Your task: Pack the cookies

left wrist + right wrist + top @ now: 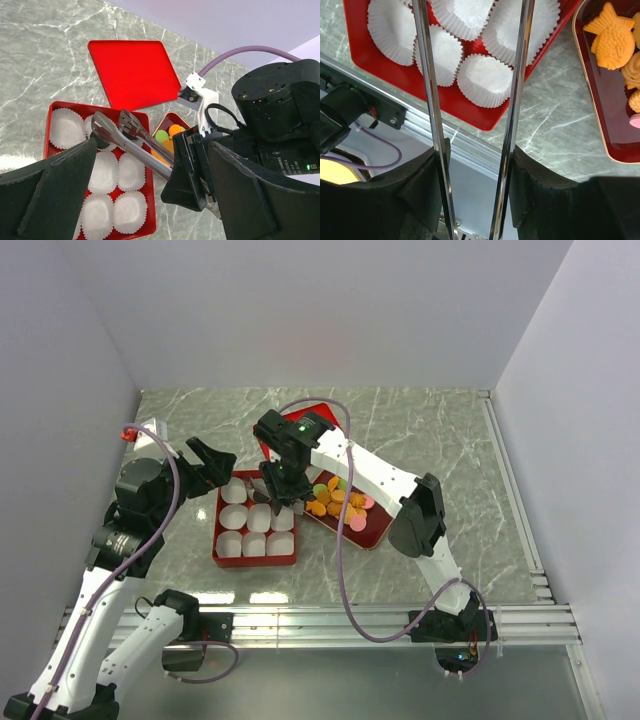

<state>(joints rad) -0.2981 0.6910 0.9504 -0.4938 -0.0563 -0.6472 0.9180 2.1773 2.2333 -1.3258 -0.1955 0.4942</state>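
**Tongs over the box, cookies waiting in the tray**

I have the grey-green marbled table filling the frame. Left of its centre sits the shallow red rectangular box, and its flat red lid lies just above it, out of the way so the box is open for filling.

Just right of the box is the dark red rectangular tray, close enough that each transfer should be short.

My right gripper is clamped around the long steel tongs, with both blades pressed against its pads and standing apart. Their tips hang over the upper middle of the box. I cannot tell whether the dark spot there is a cookie.

My left gripper hovers at the box's upper left corner with its jaws spread wide and empty, waiting well above it.

The white pleated paper cups line the box, so each piece gets its own seat.

The cookies are orange, green and pink, and they lie heaped in the tray.
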